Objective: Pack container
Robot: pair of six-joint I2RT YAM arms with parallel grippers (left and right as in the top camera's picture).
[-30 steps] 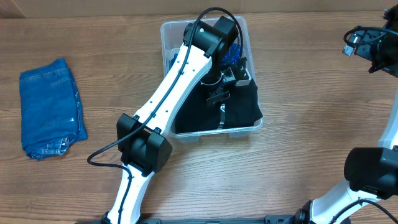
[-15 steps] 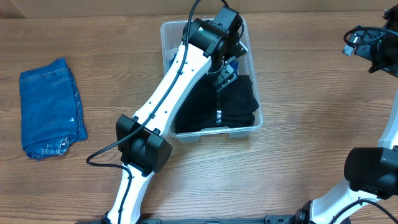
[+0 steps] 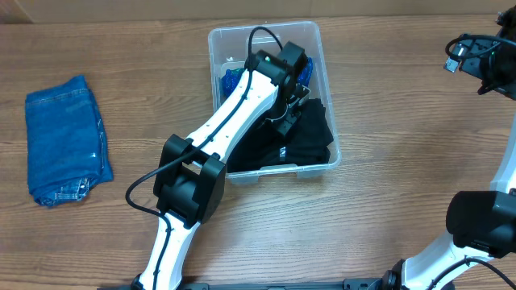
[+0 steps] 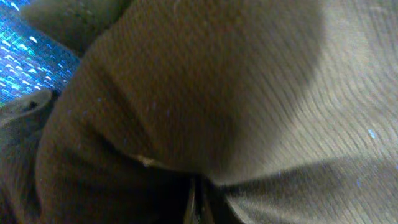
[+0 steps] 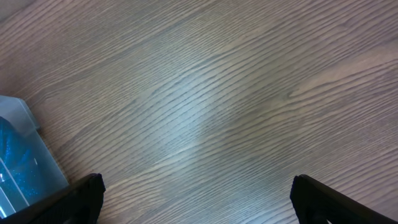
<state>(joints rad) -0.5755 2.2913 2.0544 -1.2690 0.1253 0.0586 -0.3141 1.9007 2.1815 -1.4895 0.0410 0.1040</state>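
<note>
The clear container (image 3: 266,30) stands at the back middle of the table. In it lie a black garment (image 3: 313,135) and, toward the rear, a blue sparkly cloth (image 3: 229,80). My left gripper (image 3: 289,109) is down inside the bin against the black garment. The left wrist view is filled with that dark cloth (image 4: 205,93), with blue sparkle (image 4: 25,56) at the top left. The jaws of the left gripper (image 4: 196,202) stand together, with a fold running up to them; a pinch cannot be made out. My right gripper (image 5: 198,193) hangs open over bare wood.
Folded blue jeans (image 3: 68,138) lie at the table's left side. The left arm's elbow (image 3: 190,184) stands in front of the bin. The right arm (image 3: 484,64) is at the far right. A corner of the container (image 5: 25,162) shows in the right wrist view.
The left gripper has closed and moved deeper into the bin onto the black garment; its elbow has shifted slightly right. The right arm has not moved.
</note>
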